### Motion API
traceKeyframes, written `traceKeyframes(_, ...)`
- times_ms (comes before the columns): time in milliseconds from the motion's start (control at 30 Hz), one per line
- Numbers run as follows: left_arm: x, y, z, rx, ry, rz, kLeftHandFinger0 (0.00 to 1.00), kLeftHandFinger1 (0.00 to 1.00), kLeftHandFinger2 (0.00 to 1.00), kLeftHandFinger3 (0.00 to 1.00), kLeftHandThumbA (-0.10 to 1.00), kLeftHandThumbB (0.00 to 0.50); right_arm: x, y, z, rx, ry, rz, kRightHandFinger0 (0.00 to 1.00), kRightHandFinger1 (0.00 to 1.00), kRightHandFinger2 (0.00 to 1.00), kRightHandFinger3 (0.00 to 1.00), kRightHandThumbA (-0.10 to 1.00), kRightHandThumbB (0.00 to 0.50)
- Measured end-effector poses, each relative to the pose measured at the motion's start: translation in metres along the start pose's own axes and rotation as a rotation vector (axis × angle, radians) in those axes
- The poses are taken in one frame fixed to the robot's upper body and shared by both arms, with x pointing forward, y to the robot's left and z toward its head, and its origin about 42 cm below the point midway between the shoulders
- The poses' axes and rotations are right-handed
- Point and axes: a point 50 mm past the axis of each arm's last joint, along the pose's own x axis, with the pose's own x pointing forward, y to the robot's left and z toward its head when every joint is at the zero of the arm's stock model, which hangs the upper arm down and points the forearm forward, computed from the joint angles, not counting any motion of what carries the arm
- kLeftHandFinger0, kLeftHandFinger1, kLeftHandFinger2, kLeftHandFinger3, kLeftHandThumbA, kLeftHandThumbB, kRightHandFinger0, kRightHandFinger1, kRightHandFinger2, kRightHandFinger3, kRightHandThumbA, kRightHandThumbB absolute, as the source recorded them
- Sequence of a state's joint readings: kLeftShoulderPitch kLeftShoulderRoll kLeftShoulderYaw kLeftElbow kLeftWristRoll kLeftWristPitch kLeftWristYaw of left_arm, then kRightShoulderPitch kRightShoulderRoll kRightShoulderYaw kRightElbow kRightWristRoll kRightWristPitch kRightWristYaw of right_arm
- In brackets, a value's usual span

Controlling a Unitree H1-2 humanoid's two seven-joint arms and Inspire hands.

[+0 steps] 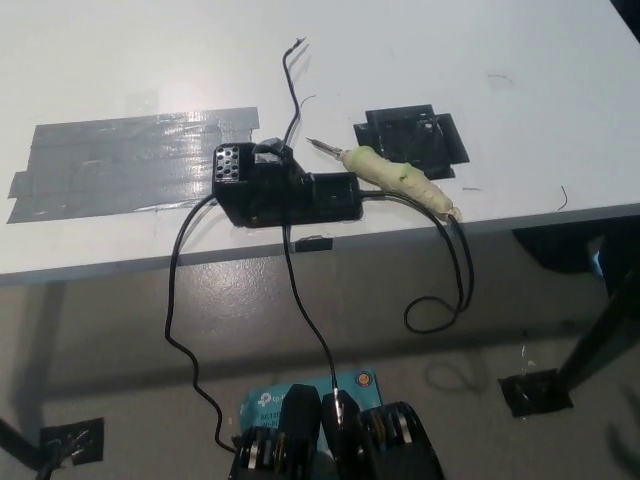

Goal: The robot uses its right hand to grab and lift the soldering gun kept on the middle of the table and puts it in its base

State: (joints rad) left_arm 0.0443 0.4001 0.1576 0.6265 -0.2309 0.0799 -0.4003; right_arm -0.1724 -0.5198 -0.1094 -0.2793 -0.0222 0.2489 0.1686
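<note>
I see neither hand in frame, so I cannot tell their fingers' state. The soldering gun (400, 181) lies mid-frame near the table (420, 60) edge, beside its base (285, 190), reachable.

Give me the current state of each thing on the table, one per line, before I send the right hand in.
soldering gun: lying flat on the table, tip pointing up-left, not in its base, unheld.
base: near the table's front edge, empty of the gun, cables trailing off the edge.
gun cable: hanging in a loop below the table edge.
grey tape: stuck flat on the table.
black tape patch: stuck flat behind the gun.
Hands: neither in view.
</note>
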Motion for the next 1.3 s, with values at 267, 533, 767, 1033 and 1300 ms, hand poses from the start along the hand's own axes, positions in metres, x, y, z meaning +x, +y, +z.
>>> traceKeyframes(267, -0.003, 0.000, -0.004, 0.002, 0.004, -0.010, 0.00, 0.26, 0.40, 0.77, 1.00, 0.500, 0.073, -0.007, 0.122, -0.096, -0.337, -0.044, 1.00, 1.00, 1.00, 1.00, 0.27, 0.256)
traceKeyframes(533, -0.005, -0.001, -0.003, 0.010, -0.002, -0.015, 0.00, 0.20, 0.38, 0.78, 1.00, 0.500, 0.145, 0.014, 0.171, -0.267, -0.340, 0.016, 1.00, 1.00, 1.00, 1.00, 0.37, 0.294)
traceKeyframes(767, -0.005, -0.003, -0.003, 0.020, -0.004, -0.022, 0.03, 0.19, 0.36, 0.78, 1.00, 0.500, 0.205, 0.043, 0.151, -0.431, -0.147, 0.106, 1.00, 1.00, 1.00, 1.00, 0.36, 0.284)
traceKeyframes(1033, -0.002, -0.009, 0.000, 0.047, -0.013, -0.041, 0.02, 0.19, 0.36, 0.78, 1.00, 0.500, 0.239, 0.093, 0.125, -0.593, 0.019, 0.230, 1.00, 1.00, 1.00, 1.00, 0.43, 0.310)
traceKeyframes(1300, 0.000, -0.014, 0.000, 0.081, -0.008, -0.058, 0.00, 0.16, 0.37, 0.76, 1.00, 0.500, 0.243, 0.147, 0.124, -0.704, 0.043, 0.313, 1.00, 1.00, 1.00, 1.00, 0.62, 0.280)
